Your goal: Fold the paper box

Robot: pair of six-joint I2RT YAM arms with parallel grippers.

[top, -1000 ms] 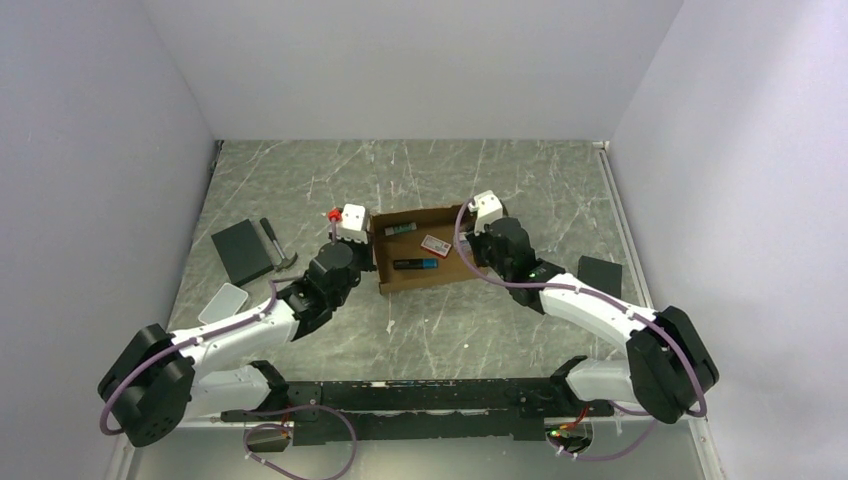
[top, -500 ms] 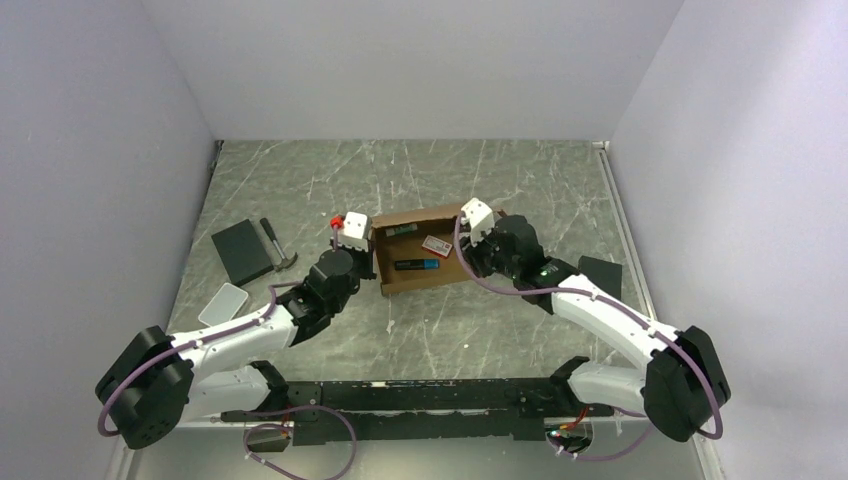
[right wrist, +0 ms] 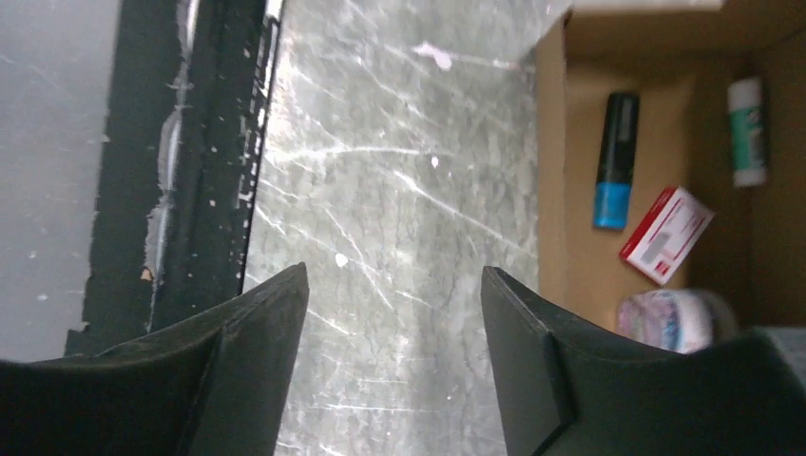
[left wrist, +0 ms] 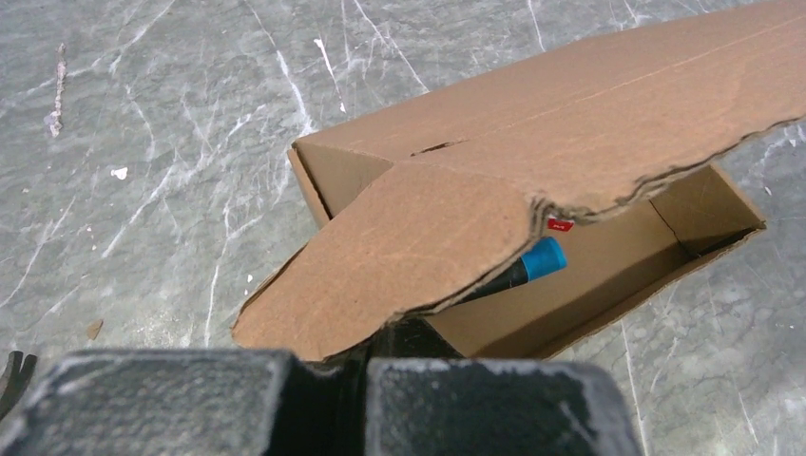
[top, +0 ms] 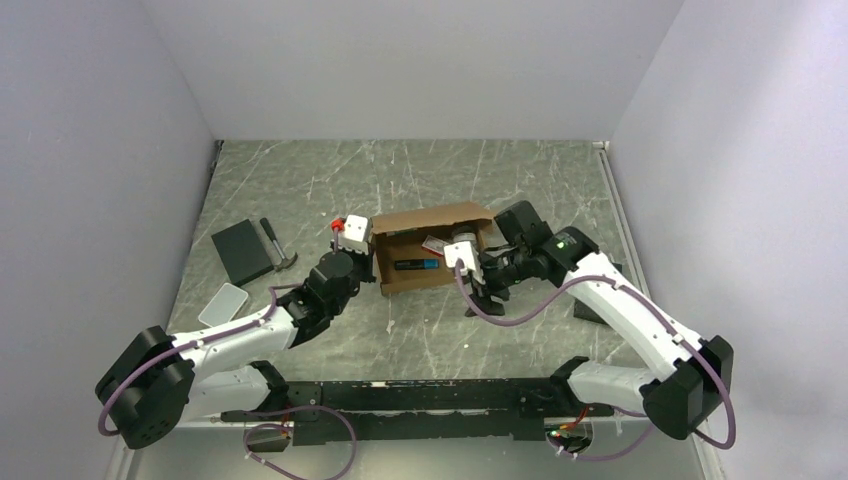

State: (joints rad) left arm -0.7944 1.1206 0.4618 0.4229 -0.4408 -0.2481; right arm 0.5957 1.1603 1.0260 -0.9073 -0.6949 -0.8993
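Pinching a side flap [left wrist: 399,256] of the paper box [top: 425,217] tight, the left gripper [left wrist: 366,369] is steadying it; the right gripper [right wrist: 394,285] is hovering open, empty, beside it.

Overhead, two wrists — shared paper box [top: 430,217]

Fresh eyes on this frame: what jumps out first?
The brown paper box at mid-table, half folded, with a blue-tipped marker and a red-and-white packet inside. The left gripper is pinched shut on its side flap, while the right gripper hangs open over the tabletop beside the box.
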